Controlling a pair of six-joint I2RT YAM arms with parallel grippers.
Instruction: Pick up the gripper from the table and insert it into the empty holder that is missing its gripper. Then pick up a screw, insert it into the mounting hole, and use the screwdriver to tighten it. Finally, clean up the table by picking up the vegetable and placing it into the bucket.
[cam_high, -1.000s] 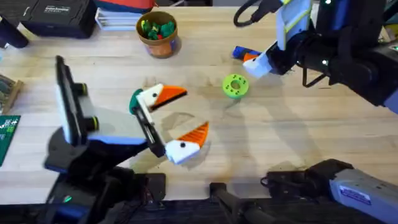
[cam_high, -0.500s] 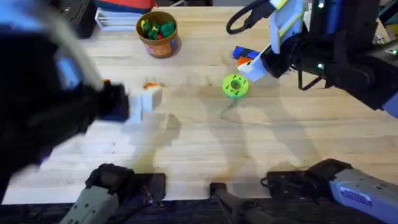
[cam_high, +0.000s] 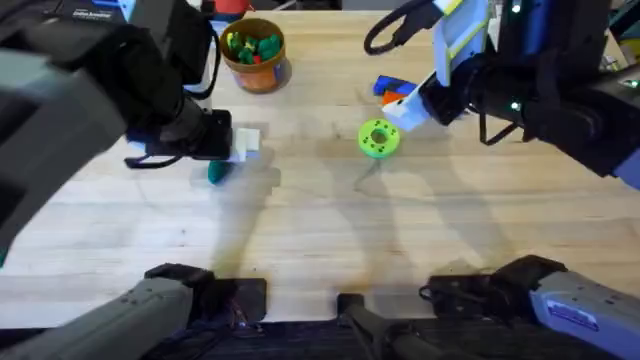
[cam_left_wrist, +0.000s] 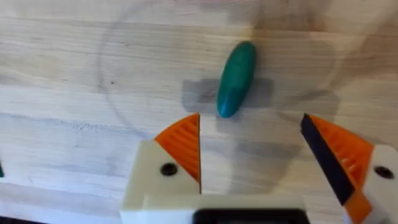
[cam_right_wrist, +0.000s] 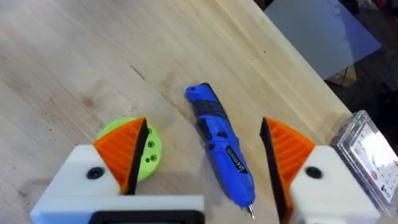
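A light wooden tabletop (cam_high: 320, 240) seen from above, described left to right, with a lime-green disc (cam_high: 378, 138) with holes as the landmark. Well to the left of the disc, the left pincer (cam_left_wrist: 255, 155) hangs over a dark green oval vegetable (cam_left_wrist: 236, 78) lying flat on the wood; its orange-tipped fingers are spread wide and hold nothing. Left of the disc and farther back stands the orange-brown bucket (cam_high: 256, 70), with small green toys inside. Just to the right of the disc, the right pincer (cam_right_wrist: 205, 162) is also wide open and empty, straddling a blue screwdriver (cam_right_wrist: 221, 152) that lies on the tabletop beside the disc.
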